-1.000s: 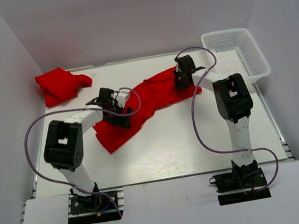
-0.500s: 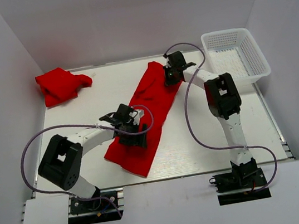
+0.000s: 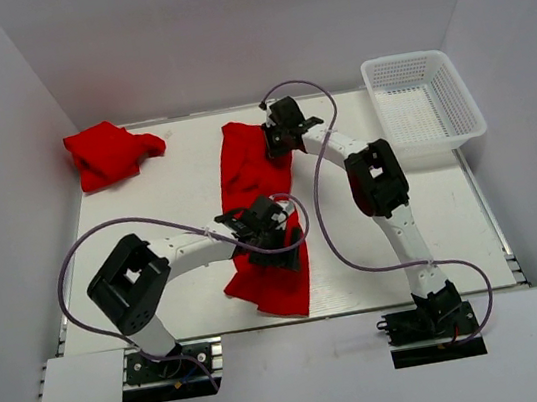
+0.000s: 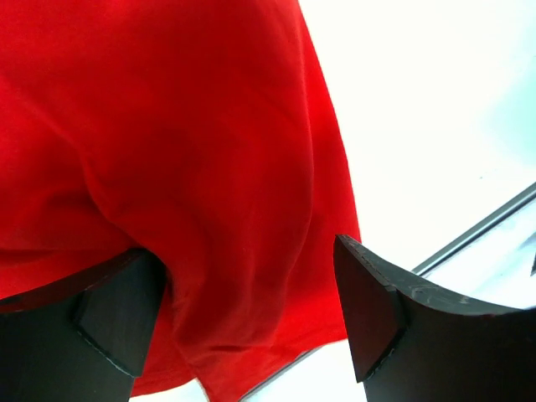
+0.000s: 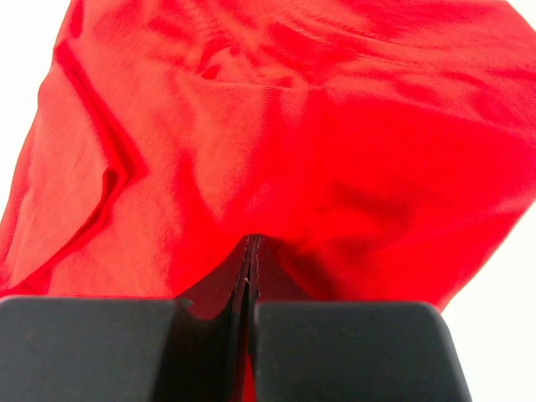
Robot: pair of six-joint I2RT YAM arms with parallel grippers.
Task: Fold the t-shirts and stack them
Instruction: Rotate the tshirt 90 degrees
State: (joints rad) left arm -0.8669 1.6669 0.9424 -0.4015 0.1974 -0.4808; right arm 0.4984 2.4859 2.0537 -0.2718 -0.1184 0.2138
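One red t-shirt lies stretched lengthwise down the middle of the table, from the back to near the front edge. My right gripper is at its far end and is shut on a pinch of the cloth; the fingers are pressed together. My left gripper is over the near half of the shirt. In the left wrist view its jaws stand wide apart with red cloth beneath and between them. The second red t-shirt lies crumpled at the back left corner.
A white mesh basket stands at the back right. White walls enclose the table on three sides. The table's front edge rail shows close to the shirt's near hem.
The shirt has swung from lying across the table to lying lengthwise. My right gripper moved left and back with its end; my left gripper moved right and towards the front.
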